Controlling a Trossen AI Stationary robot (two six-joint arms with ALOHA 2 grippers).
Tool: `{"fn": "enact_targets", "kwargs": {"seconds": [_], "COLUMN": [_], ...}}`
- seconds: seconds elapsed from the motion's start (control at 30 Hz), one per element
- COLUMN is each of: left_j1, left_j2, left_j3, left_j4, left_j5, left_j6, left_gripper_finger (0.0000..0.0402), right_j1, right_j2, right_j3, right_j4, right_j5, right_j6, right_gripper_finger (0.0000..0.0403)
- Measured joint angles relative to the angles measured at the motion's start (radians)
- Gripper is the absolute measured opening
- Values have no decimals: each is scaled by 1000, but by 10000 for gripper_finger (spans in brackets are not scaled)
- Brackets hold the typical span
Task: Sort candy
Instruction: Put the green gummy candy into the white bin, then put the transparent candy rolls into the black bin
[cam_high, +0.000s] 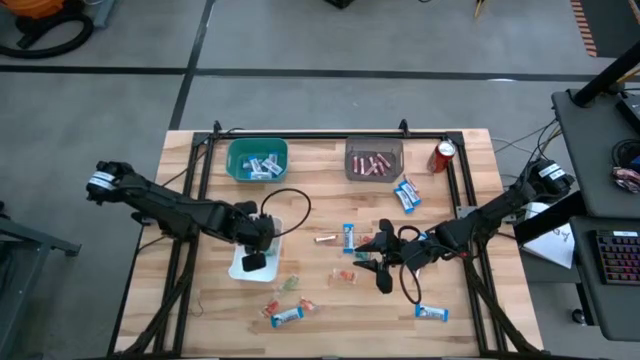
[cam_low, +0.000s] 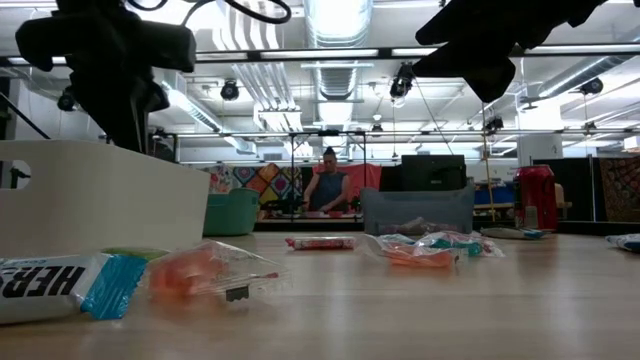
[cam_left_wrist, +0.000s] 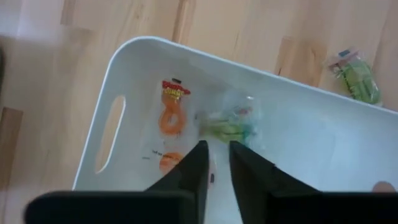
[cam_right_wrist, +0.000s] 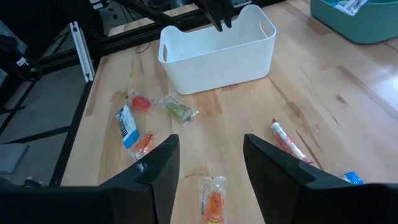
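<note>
Crinkly wrapped candy (cam_high: 345, 276) lies scattered on the pale wooden tabletop (cam_high: 330, 200). The left gripper (cam_left_wrist: 214, 163), jaws slightly parted and empty, hangs over a smooth white plastic bin (cam_left_wrist: 298, 124) holding orange and green sweets. The right gripper (cam_right_wrist: 210, 158), jaws spread, hovers high above the tabletop's middle.

A grey concrete floor (cam_high: 330, 90) with dark seam lines surrounds the wooden table (cam_high: 330, 310). A dark desk (cam_high: 600, 150) carries a keyboard (cam_high: 618, 255). Beyond the table, ceiling ducts (cam_low: 335, 25) and lamps hang above a person (cam_low: 328, 188) at a bench.
</note>
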Motion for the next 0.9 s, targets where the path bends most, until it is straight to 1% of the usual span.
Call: {"fn": "enact_targets", "kwargs": {"seconds": [0.17,0.3,0.4,0.67,0.77,0.9], "left_j1": [0,0,0,-2,-16,-52], "left_j2": [0,-1,-2,-34,-58,-98], "left_j3": [0,0,12,75,89,91], "left_j4": [-20,-18,-17,-16,-15,14], "left_j5": [1,1,0,-20,-107,-288], "left_j6": [0,16,32,88,98,80], "left_gripper_finger": [111,139,147,149,149,149], "right_j1": [0,-8,-31,-123,-153,-184], "right_j2": [0,0,0,0,4,29], "right_j3": [0,0,0,0,5,28], "right_j4": [0,0,-4,-33,-59,-92], "right_j5": [0,0,0,-9,-10,-12], "right_j6": [1,5,16,16,-28,-116], "right_gripper_finger": [171,171,171,171,171,171]}}
